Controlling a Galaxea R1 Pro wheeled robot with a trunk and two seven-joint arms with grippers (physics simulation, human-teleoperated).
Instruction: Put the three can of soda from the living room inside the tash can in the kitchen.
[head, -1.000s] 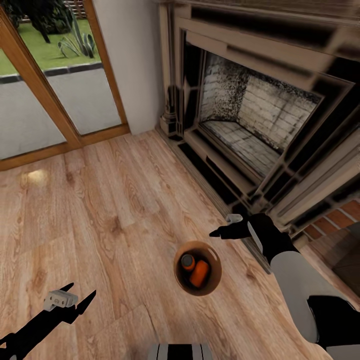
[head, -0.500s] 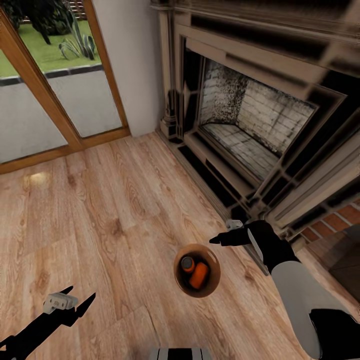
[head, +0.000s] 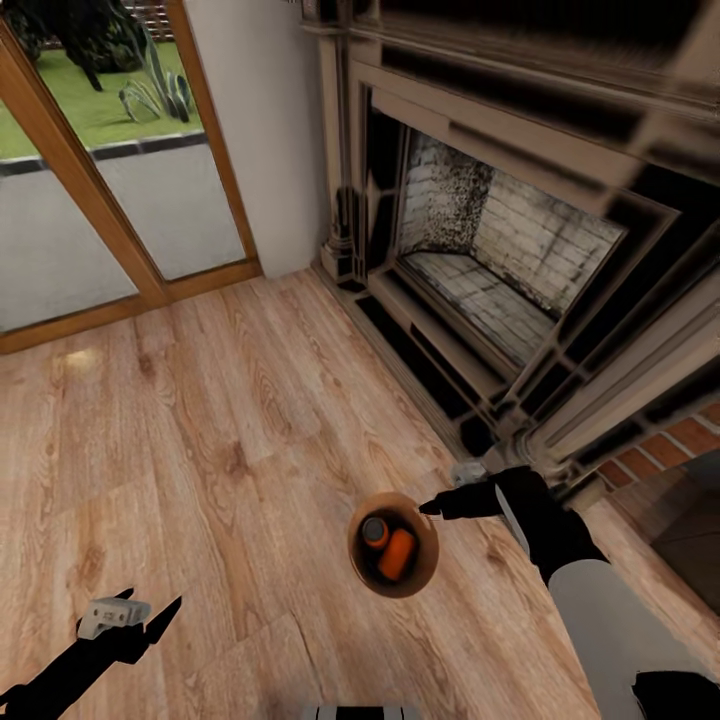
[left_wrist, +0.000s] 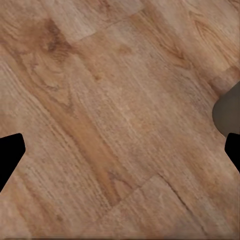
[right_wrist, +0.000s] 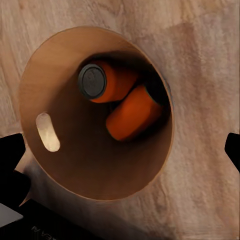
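Note:
The tash can (head: 354, 560), a small round bin with a tan-brown rim and inside, stands on the wood floor near the fireplace. Two orange cans of soda lie inside it: one shows its dark top (head: 375, 528) (right_wrist: 112, 80), the other (head: 399, 553) (right_wrist: 134, 114) leans against it. My right gripper (head: 440, 503) (right_wrist: 122, 150) hovers open just above the bin's right rim, looking straight down into the tash can (right_wrist: 75, 160), with nothing between its fingers. My left gripper (head: 150, 606) (left_wrist: 120, 150) hangs open and empty over bare floor, well left of the bin.
A dark-framed fireplace (head: 500, 260) with a raised hearth edge runs along the right, close behind the bin. Glass doors in a wooden frame (head: 120, 240) stand at the back left. Plank floor (head: 220, 420) stretches between them. A grey rounded shape (left_wrist: 227, 112) shows beside the left gripper.
My right gripper has moved closer to the bin's rim. The left gripper has drifted a little toward me. The head view has shifted slightly.

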